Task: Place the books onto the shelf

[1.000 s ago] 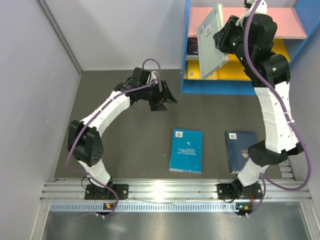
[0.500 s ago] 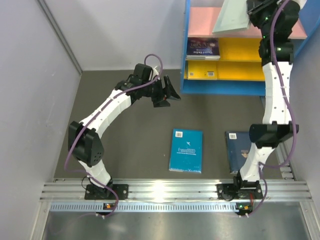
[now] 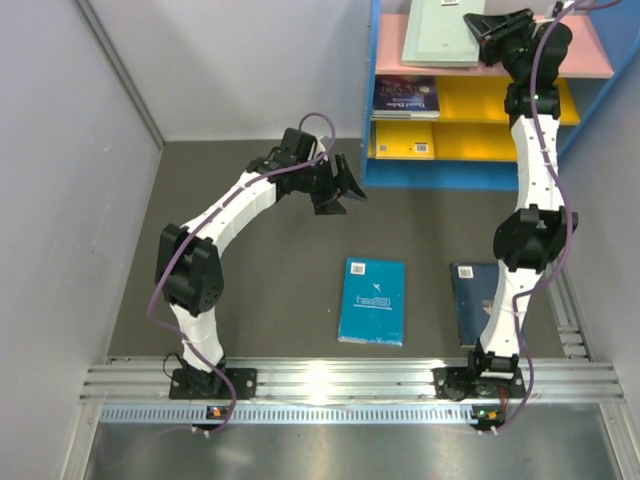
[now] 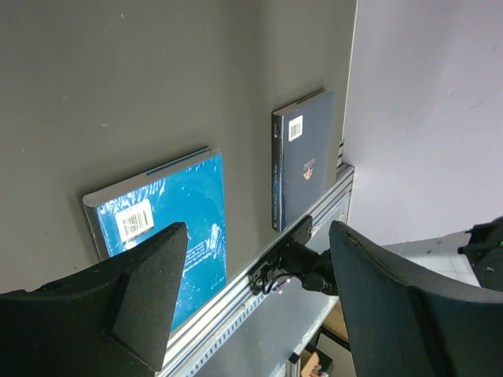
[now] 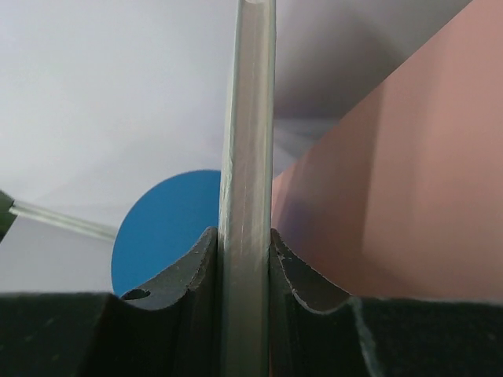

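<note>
Grey-green book [image 3: 440, 35] clamped edgewise in right hand [image 3: 487, 25], over pink top board [image 3: 590, 58] of shelf [image 3: 372, 90]: placing step. Left hand [image 3: 340, 186] empty, jaws apart, above counter [image 3: 260, 300]. Teal book [image 3: 373, 300] and navy book [image 3: 478, 300] lie on counter. Next: settle flat, release.

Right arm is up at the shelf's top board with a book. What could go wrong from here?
1. The right pincer grips the grey-green book by one edge only, near the front edge of the pink top board; released unevenly, it might slide off.
2. The navy book lies close by the right arm's lower links, which may brush it when coming back down.
</note>
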Available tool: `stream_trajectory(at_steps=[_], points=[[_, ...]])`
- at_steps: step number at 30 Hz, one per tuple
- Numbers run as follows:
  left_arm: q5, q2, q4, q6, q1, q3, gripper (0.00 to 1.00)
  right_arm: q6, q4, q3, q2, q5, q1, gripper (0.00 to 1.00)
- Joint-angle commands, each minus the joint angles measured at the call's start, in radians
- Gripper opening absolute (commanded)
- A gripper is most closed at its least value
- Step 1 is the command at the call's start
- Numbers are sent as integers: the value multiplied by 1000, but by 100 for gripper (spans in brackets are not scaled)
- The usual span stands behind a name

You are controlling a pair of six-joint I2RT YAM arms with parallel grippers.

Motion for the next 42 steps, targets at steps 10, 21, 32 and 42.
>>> stream_trajectory(at_steps=[10,21,32,42], points=[[85,176,-5,-47,3,265,78,-79,-46,-40,-7,-241,71,0],[123,229,-47,-85,43,344,77,-120,-158,-93,-77,113,152,5],[161,272,-44,-95,101,390,77,-252,-299,-88,-129,133,112,100],[169,274,-64,-61,111,368,77,-569,-665,-15,-176,362,12,100]])
